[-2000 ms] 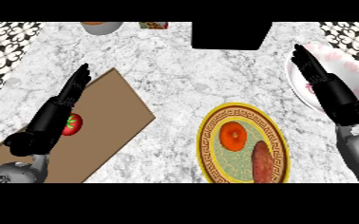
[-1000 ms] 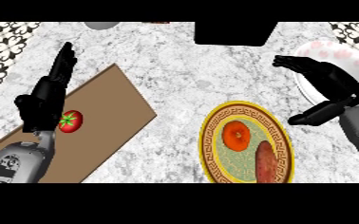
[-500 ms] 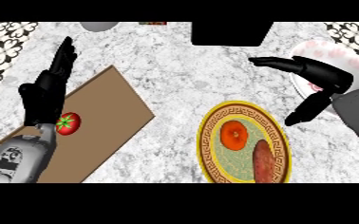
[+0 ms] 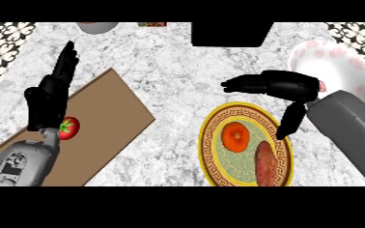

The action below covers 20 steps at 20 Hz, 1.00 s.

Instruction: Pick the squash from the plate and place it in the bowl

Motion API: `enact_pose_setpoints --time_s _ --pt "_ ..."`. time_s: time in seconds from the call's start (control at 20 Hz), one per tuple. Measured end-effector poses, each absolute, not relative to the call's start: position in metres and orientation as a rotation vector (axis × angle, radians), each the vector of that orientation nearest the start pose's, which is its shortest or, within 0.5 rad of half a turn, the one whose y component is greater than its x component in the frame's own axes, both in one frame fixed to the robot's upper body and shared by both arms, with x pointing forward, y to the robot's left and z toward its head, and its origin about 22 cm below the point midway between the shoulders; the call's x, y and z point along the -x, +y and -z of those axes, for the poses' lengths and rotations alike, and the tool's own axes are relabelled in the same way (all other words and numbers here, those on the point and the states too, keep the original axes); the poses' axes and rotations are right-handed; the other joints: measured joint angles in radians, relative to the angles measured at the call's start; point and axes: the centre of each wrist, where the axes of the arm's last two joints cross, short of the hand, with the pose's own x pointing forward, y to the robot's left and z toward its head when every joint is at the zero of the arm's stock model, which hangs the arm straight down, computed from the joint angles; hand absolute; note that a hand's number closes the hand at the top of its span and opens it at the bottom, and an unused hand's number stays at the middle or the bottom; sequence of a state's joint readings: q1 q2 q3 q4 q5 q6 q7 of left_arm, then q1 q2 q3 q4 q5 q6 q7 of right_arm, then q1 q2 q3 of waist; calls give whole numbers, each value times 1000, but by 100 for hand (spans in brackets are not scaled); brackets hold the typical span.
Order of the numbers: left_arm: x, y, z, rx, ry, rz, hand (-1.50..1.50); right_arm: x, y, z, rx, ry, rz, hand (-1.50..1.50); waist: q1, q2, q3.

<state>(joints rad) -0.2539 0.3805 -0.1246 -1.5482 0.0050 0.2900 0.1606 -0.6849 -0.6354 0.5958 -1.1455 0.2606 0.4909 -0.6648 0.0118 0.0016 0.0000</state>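
A yellow-rimmed patterned plate (image 4: 211,140) lies at the lower right of the counter. On it sit a round orange squash (image 4: 236,136) and a long reddish-brown vegetable (image 4: 266,164). My right hand (image 4: 288,87) hovers just above and behind the plate, open, fingers stretched to the left and thumb hanging down toward the plate's right rim. It touches nothing. A white bowl with pink spots (image 4: 329,66) stands at the right edge, partly hidden by the right hand and forearm. My left hand (image 4: 50,96) rests open at the left, fingers up.
A brown cutting board (image 4: 92,125) lies at the left with a red tomato (image 4: 68,128) on it, next to the left hand. A black box (image 4: 231,34) stands at the back centre. A grey bowl (image 4: 98,27) and a small item (image 4: 152,24) show at the back edge.
My right hand has swung left from the bowl side to above the plate's far edge, its thumb now dropping toward the rim. The left hand has barely shifted.
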Motion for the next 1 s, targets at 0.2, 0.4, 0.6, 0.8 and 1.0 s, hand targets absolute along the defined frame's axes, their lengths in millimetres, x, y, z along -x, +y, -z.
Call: enact_pose_setpoints --time_s 0.2,0.4,0.6,0.8,1.0 --pt "-290 264 -75 -379 -1644 173 0 -358 -227 -88 -293 -1561 -1807 -150 -3 -2 0" --pt "-287 265 -76 -384 -1650 167 0 -351 -220 -75 -252 -1469 -1895 -150 -5 -2 0" --pt "-287 267 -74 -385 -1646 172 0 -350 -212 -64 -211 -1403 -1943 -150 -6 -1 0" --pt "-286 262 -77 -386 -1648 173 0 -346 -199 -42 -199 -1371 -1957 -150 -6 -1 0" --pt "-289 264 -85 -381 -1650 169 0 -346 -196 -29 -197 -1361 -1953 -150 -7 -1 0"
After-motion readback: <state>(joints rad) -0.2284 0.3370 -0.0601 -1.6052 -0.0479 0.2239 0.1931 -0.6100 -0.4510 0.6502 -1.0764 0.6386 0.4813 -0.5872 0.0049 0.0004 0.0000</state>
